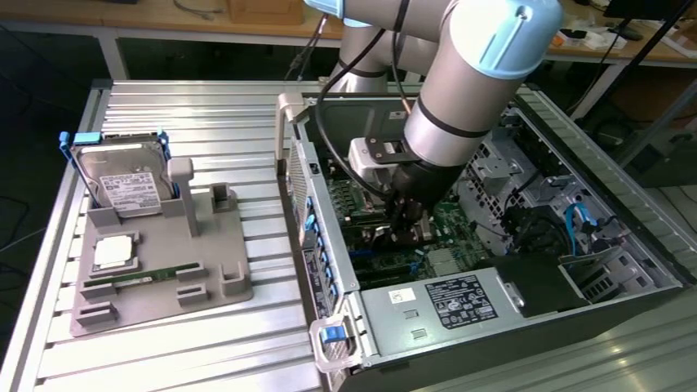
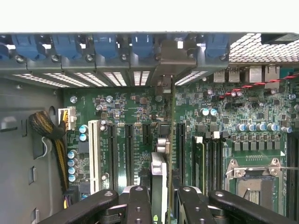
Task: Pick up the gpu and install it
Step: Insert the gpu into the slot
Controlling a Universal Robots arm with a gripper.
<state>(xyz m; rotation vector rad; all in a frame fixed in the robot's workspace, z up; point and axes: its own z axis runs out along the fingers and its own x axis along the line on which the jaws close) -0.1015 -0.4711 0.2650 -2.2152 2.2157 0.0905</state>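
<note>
one robot arm reaches into the open computer case [image 1: 523, 347], its gripper [image 2: 161, 205] clamped narrowly on the gpu [image 2: 160, 172], which stands on edge just above the motherboard [image 2: 131, 107]. the card's long axis runs straight out from the fingers, parallel to the motherboard's expansion slots [image 2: 128, 154], bracket end at the motherboard's rear edge; whether it is seated cannot be told.

Slatted metal table [image 1: 185, 106] bears grey holder [image 1: 224, 257] and computer case [image 1: 523, 339].

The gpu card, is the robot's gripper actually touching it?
Touching. The wrist view shows the gripper clamping the gpu edge-on, a finger pressed on each side.
</note>
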